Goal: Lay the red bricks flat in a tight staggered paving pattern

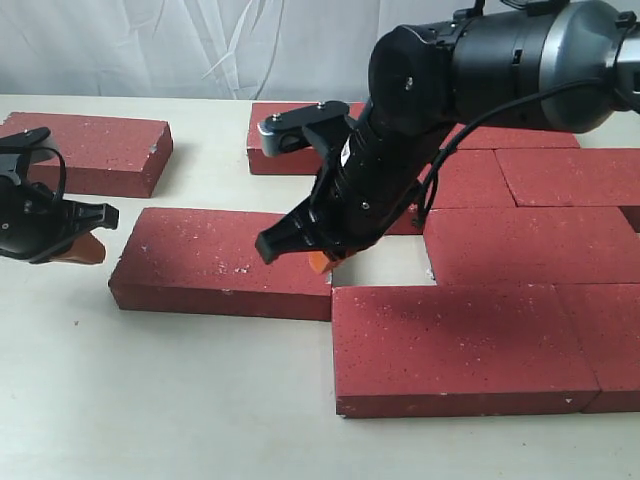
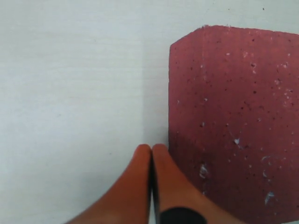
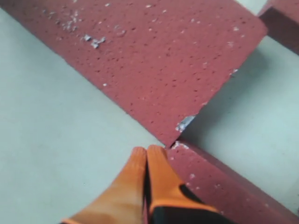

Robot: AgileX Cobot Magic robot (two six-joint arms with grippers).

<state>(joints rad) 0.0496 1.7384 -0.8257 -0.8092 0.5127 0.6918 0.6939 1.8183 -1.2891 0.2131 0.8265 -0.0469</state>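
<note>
Scene: an off-white table [image 1: 200, 400] carries the red bricks [image 1: 530, 245], all lying flat. Most are packed in staggered rows on the right of the exterior view.
Unplaced brick: the middle brick [image 1: 225, 262] lies left of the rows. A gap [image 1: 385, 262] of bare table separates its end from the paving, and its near corner touches the front brick [image 1: 455, 345].
Spare brick: the far-left brick [image 1: 90, 150] lies well apart from the rest.
Left tool: the left tool [image 1: 86, 248] sits low over the table with its fingertips [image 2: 140, 168] pressed together and empty, just beside the middle brick's outer end.
Right tool: the right tool [image 1: 320, 262] has its fingertips [image 3: 161, 172] together and empty, hovering above where the middle brick meets the front brick, at the edge of the gap.
Risk: a push from the outer end would likely drive the middle brick toward the right tool and pinch it if it were lowered into the gap. The touching corner may also catch, so the brick could swing askew or chip rather than slide in square.
</note>
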